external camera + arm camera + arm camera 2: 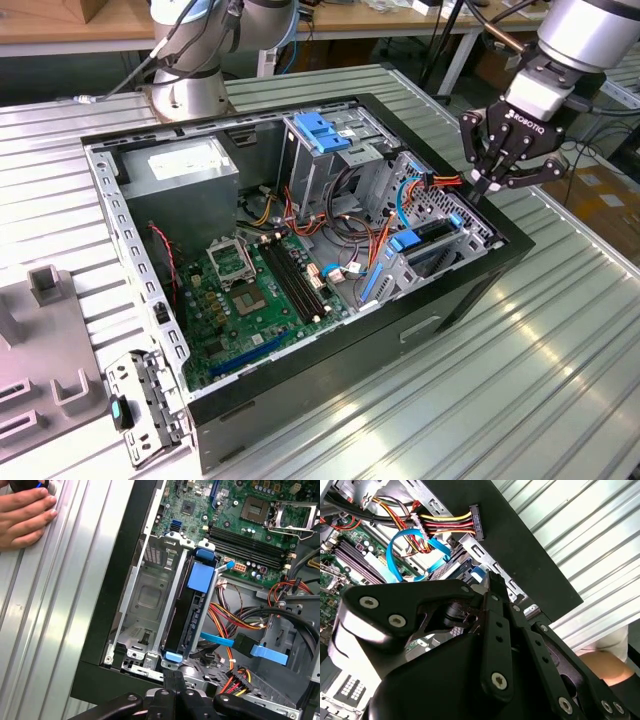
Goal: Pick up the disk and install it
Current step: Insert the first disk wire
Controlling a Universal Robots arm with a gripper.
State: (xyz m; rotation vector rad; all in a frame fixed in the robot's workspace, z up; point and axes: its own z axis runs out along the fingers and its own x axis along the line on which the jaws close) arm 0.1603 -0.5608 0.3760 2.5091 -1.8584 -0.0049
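Blue-railed, the disk stands on edge in the bay by the case wall, just beyond the fingers — pinched together, gripping nothing — its long axis running away from them toward the motherboard.

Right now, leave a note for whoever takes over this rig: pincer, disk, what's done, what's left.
Pincer: shut, empty, above the case's edge at the exterior view's right.
Disk: on edge in a cage slot, blue rails on; the slot beside it is empty.
Done: disk sits in the cage, not held.
Left: can't tell if it is fully seated; power plug hangs loose.
A hand rests on the table beside the case.
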